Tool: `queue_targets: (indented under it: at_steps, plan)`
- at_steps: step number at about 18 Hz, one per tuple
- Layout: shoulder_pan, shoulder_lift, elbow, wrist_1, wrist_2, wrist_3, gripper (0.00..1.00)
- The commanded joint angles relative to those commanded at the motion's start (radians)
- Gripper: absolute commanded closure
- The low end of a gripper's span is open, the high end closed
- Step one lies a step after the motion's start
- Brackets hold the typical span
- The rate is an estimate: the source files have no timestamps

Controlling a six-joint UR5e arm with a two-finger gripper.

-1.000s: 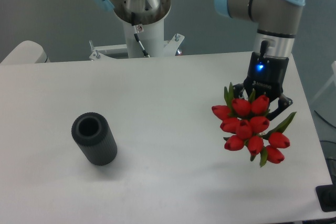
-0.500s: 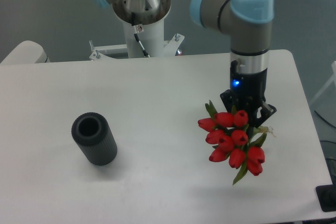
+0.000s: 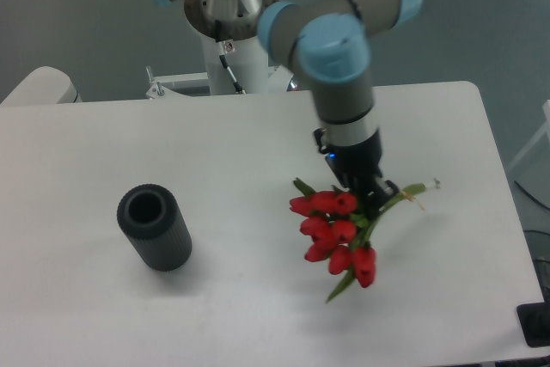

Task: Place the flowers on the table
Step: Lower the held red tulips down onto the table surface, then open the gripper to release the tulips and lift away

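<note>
A: Any writing or labels to read?

B: None that can be made out. The only mark is a small blue light on the tool's (image 3: 371,188) body, just above the blooms.

A: Where are the flowers?

B: The flowers (image 3: 337,228) sit over the right-centre of the counter (image 3: 103,152), red heads toward the camera, green stems running back and right, with the stem ends poking out past the tool. The tool is pinching the bunch at the stems. Whether the blooms rest on the surface or hang just above it, I cannot tell.

A: How much room around them?

B: Bare white surface lies on all sides. The right edge and the near edge are each some way off; the rounded far-right corner is well apart. The dark ribbed cylinder (image 3: 155,229) stands upright, well apart to the left, its open top showing.

A: What is hidden?

B: The fingertips are buried among leaves and blooms, so the grip point is hard to see. The arm's upper part is cut off by the top of the view, and the counter's near edge runs out of view at the bottom left.
</note>
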Motion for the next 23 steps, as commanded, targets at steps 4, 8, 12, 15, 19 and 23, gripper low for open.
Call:
queue_targets:
  at_steps: [4,8,12,15,19,23]
  plan:
    - [-0.011,-0.021,-0.015,0.000,0.003,-0.032,0.74]
    - [-0.034,-0.084,-0.008,0.000,0.055,-0.093,0.74]
    - [-0.049,-0.136,-0.011,0.003,0.090,-0.103,0.74]
    - [-0.072,-0.164,-0.005,0.006,0.124,-0.130,0.74]
    - [-0.080,-0.181,-0.006,0.011,0.123,-0.127,0.74]
    - [-0.081,-0.187,-0.002,0.012,0.121,-0.121,0.56]
